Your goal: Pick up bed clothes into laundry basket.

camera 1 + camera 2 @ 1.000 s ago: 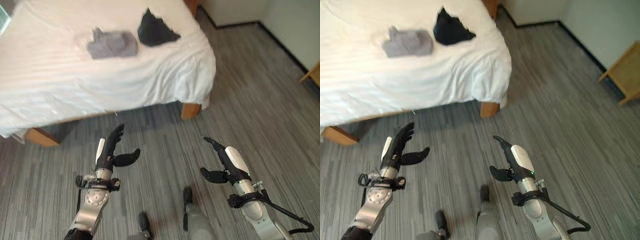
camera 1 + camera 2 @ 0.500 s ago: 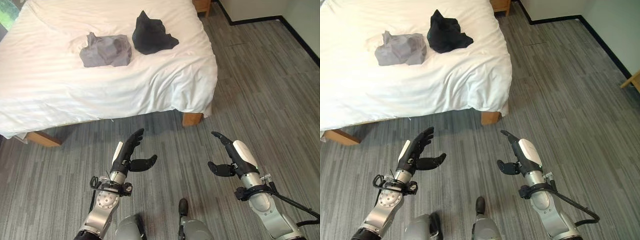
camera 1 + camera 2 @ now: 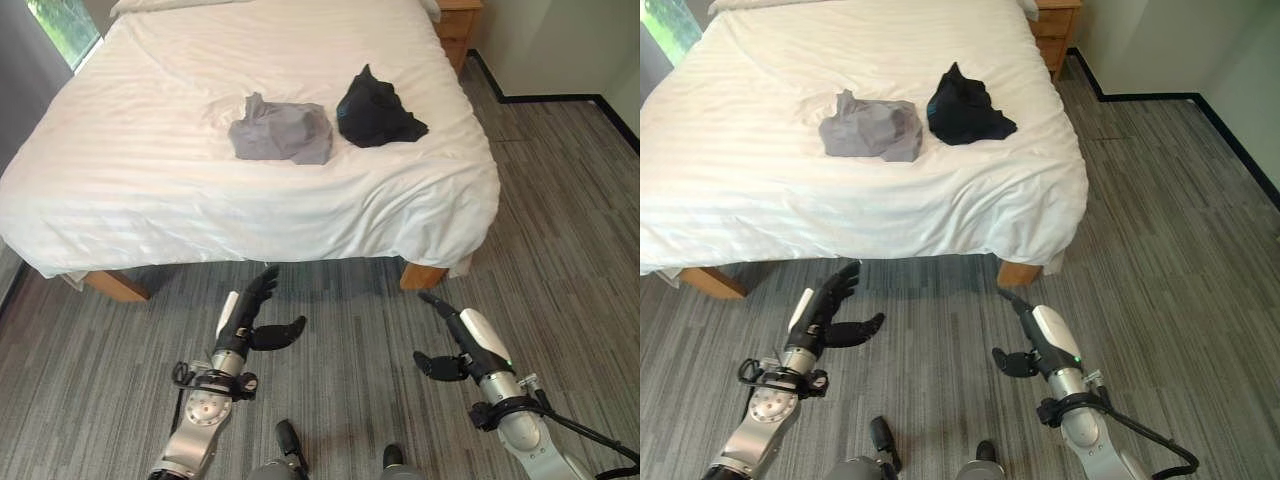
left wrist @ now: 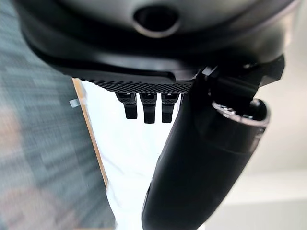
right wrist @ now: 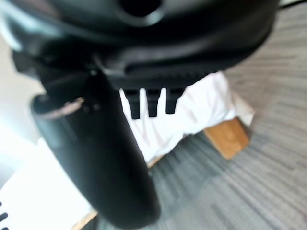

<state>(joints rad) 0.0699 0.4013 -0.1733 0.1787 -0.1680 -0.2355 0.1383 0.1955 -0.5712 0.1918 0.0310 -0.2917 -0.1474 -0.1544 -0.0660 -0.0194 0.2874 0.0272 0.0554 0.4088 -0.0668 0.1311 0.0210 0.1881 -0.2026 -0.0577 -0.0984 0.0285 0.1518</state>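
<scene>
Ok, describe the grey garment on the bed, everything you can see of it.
The grey garment is a soft, crumpled heap of plain mid-grey cloth with one corner sticking up at its far left. It lies on the white bedsheet, just left of the black garment. Neither robot hand touches it.

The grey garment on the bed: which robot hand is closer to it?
Left. The left robot hand hangs over the floor almost straight in front of the grey garment, short of the bed; the right robot hand is farther off to the side.
</scene>
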